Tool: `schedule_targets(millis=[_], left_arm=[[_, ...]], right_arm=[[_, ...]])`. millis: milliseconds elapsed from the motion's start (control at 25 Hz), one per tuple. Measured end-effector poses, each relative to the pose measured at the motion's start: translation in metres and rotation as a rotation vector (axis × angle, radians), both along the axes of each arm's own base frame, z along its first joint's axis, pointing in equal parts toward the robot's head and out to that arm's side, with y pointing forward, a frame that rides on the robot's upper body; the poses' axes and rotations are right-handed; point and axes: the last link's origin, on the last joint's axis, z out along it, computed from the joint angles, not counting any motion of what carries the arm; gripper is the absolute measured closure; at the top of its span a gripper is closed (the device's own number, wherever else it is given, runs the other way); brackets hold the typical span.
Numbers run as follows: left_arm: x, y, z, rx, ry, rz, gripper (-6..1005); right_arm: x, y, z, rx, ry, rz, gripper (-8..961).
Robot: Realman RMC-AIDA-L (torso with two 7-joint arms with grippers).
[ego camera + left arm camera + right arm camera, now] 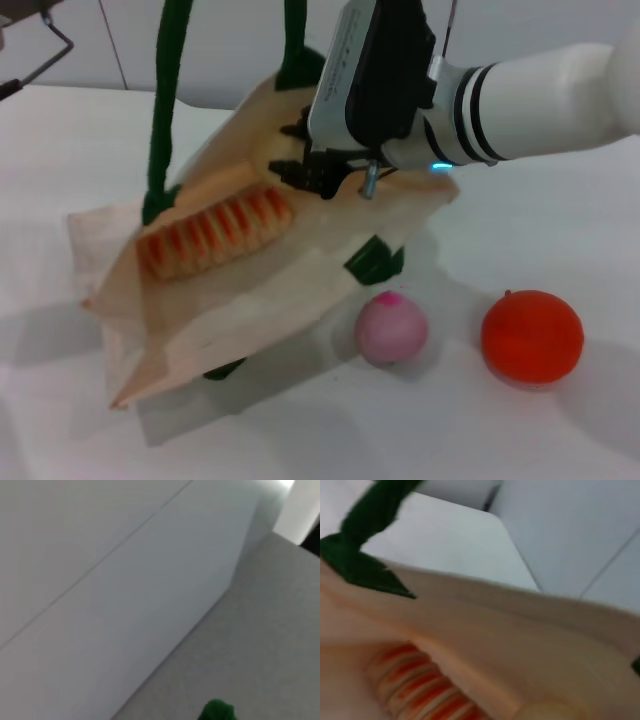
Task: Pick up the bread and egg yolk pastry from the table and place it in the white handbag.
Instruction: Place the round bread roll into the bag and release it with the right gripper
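- The white handbag [250, 300] lies on the white table [560, 440], left of centre in the head view, its mouth held open and its dark green handles [165, 100] pulled up toward 12 o'clock, out of the top of the picture.
- The bread [215, 233] lies inside the open bag on the lower cloth panel, its long axis running from about 8 o'clock to 2 o'clock.
- The right wrist view shows the same loaf [425, 690] inside the bag, under the bag's cream upper edge [520, 605], with a green handle [365, 535] rising from that edge.
- A pale rounded shape sits at the edge of that wrist view beside the bread; I cannot tell whether it is the egg yolk pastry.
- The right gripper [330, 172] hangs over the bag's mouth at its 1 o'clock end, just beyond the end of the bread; its fingers are apart.
- A pink ball [392, 328] with a magenta tip rests on the table at the bag's 4 o'clock side, close to a lower handle loop [375, 262].
- An orange ball [532, 336] lies at 3 o'clock from the pink one, apart from it.
- The left gripper is out of sight; its wrist view shows a pale wall, grey floor and a scrap of green strap [217, 711].
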Motion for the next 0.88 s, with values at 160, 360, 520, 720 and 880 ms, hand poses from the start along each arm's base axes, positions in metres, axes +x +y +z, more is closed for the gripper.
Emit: schedule_targets(millis=[160,360,520,720,880], left_arm=[[-0.002,-0.006,0.007,0.011,-0.035,-0.018,869],[-0.011,-0.014,0.020,0.045,-0.059,-0.022,868],[-0.022,-0.019,0.031,0.088,-0.077,0.004,867],[-0.035,-0.021,0.040,0.146,-0.086,0.051,866],[-0.041,-0.017,0.041,0.172,-0.073,0.099,865]], right_arm=[[0.008,0.008,0.000,0.035,0.009,-0.049,582],[0.012,0.011,0.001,0.047,0.021,-0.071,542],[0.012,0.010,0.001,0.043,0.032,-0.085,392],[0.006,-0.004,-0.001,-0.036,0.055,-0.106,173],[0.003,-0.019,0.003,-0.089,0.079,-0.101,77]])
